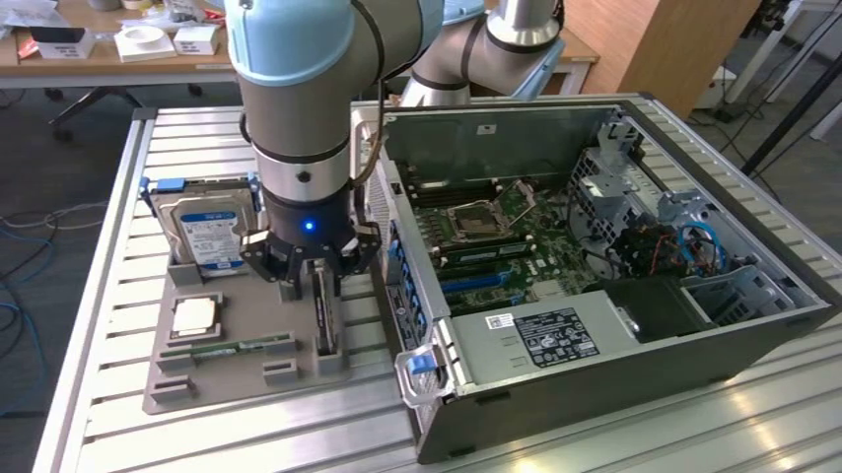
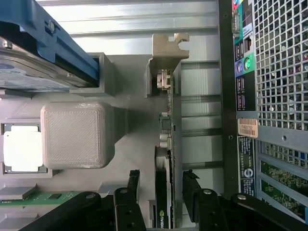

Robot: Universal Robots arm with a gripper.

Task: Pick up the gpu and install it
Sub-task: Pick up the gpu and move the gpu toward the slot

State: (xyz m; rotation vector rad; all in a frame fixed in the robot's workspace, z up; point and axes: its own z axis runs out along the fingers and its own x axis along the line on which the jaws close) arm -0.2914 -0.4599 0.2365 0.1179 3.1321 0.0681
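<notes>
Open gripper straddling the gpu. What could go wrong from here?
1. The gpu is thin and stands on edge in the holder: an off-centre close by the gripper may tilt or jam it.
2. The case sits right beside its bracket: a lift could snag there.

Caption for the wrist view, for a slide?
Open gripper astride the gpu, on edge in the gray tray beside the PC case.

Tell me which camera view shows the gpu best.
The wrist view: it looks down on the gpu close up, top edge and pale bracket plain, open jaws on either side. The exterior view shows the gpu as a thin dark card standing in the gray holder, upper part masked by the gripper.
</notes>
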